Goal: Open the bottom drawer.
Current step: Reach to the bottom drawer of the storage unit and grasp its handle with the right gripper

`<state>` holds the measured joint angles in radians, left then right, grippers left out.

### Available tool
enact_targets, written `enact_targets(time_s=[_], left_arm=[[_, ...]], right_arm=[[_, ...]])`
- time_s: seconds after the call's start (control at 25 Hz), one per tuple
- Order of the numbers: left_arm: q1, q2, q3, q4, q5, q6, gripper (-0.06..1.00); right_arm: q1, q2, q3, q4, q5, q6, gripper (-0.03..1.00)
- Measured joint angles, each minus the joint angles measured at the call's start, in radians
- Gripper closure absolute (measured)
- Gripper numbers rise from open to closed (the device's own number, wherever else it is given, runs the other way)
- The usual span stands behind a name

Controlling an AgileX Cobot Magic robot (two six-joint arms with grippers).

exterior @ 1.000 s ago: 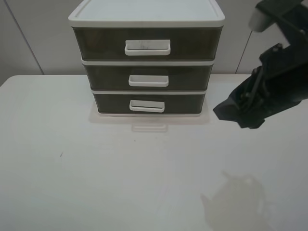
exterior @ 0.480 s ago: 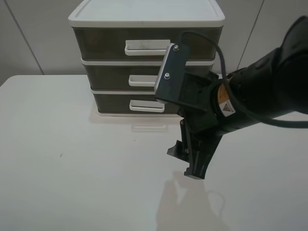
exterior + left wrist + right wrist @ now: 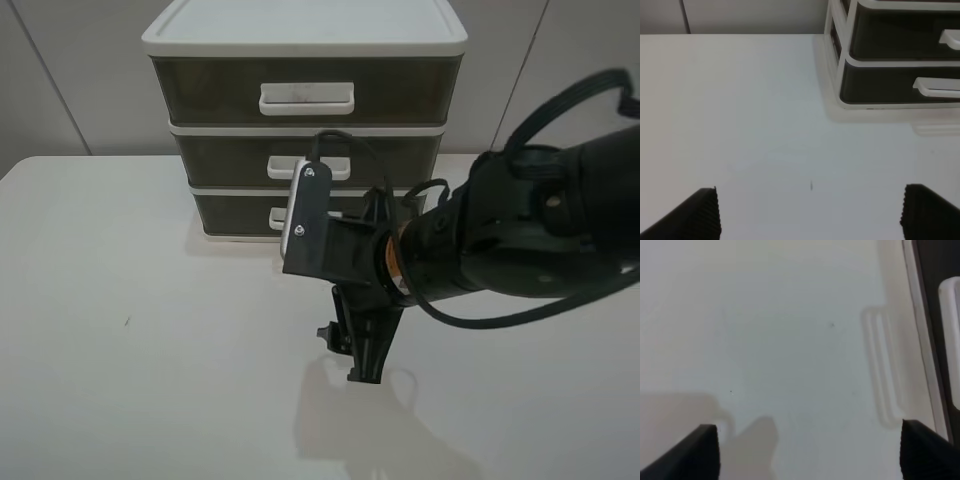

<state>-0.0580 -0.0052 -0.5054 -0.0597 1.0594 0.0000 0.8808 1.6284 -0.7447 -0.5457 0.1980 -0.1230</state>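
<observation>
While the bottom drawer (image 3: 235, 212) sits shut, lowest in the unit (image 3: 300, 25) on the surface (image 3: 120, 380), the right pincer (image 3: 355, 350), its jaws apart, points downward just before it, so a misjudged reach may catch the middle handle (image 3: 280, 168); the left pincer (image 3: 810, 212) is likewise apart.

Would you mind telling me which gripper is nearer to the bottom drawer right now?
Right. The right gripper hangs just in front of the bottom drawer. The left gripper sits farther back, off to one side.
</observation>
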Motion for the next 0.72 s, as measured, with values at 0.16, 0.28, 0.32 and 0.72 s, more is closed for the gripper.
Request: enact_targets(time_s=[0.16,0.28,0.32,0.72], left_arm=[[0.0,0.0,0.0,0.0,0.0,0.0,0.2],[0.0,0.0,0.0,0.0,0.0,0.0,0.2],[0.0,0.0,0.0,0.0,0.0,0.0,0.2],[0.0,0.0,0.0,0.0,0.0,0.0,0.2]], right_arm=[[-0.003,0.071,0.001,-0.048,-0.068,0.003,0.25],[-0.025,0.11,0.0,-0.06,-0.109,0.003,0.25],[-0.037,0.122,-0.003,-0.061,-0.117,0.003,0.25],[-0.157,0.18,-0.005,-0.051,-0.287,0.003,0.25]])
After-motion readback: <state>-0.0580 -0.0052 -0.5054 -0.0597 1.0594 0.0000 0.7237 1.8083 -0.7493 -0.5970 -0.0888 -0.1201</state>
